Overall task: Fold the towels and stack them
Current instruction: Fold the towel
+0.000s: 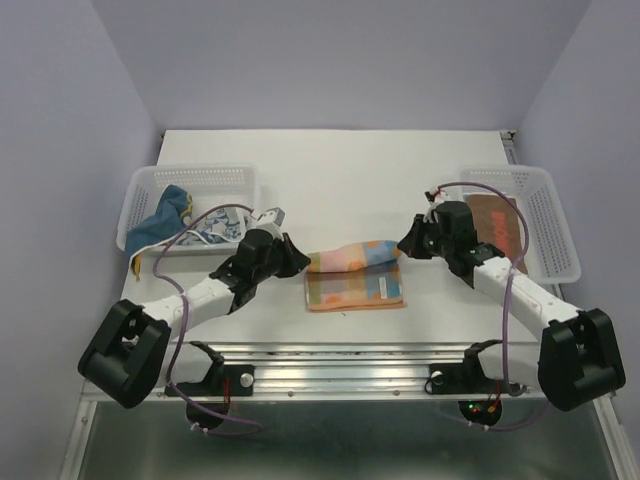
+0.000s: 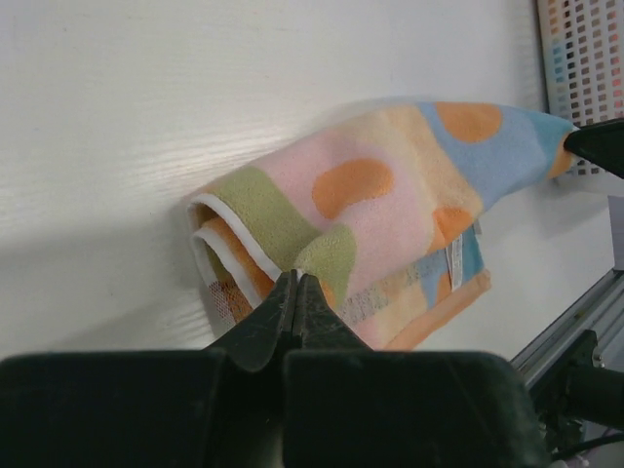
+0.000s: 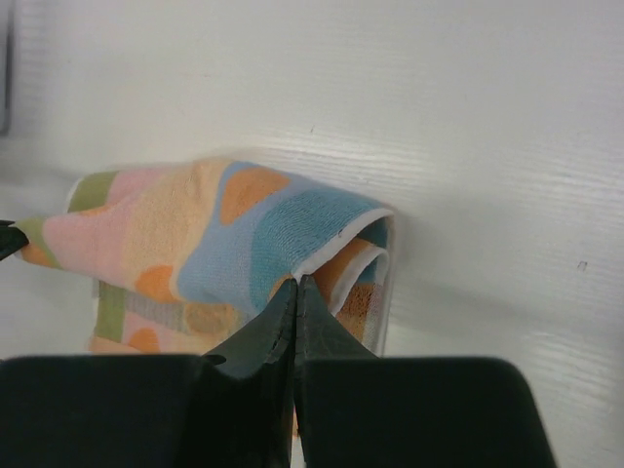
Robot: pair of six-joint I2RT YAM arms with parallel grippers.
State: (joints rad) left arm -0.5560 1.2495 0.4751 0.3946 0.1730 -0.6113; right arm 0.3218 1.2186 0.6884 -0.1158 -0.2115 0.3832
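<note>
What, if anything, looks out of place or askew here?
One thing: a blue towel droops over the near rim of the left basket instead of lying inside. The patterned towel at centre is mid-fold, pinched by the left gripper and right gripper, as expected.

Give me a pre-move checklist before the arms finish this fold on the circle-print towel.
1. Left jaws shut on a corner of the circle-print towel: ok.
2. Right jaws shut on the opposite corner: ok.
3. Lifted edge spans between the two arms without twisting: ok in the top view.
4. Lower part of the towel rests flat on the table: ok.
5. Other cloths out of the way: ok. The blue cloth lies in the left basket and the brown towel in the right basket.
6. Each pair of jaws holds only the intended layer: cannot tell.
</note>
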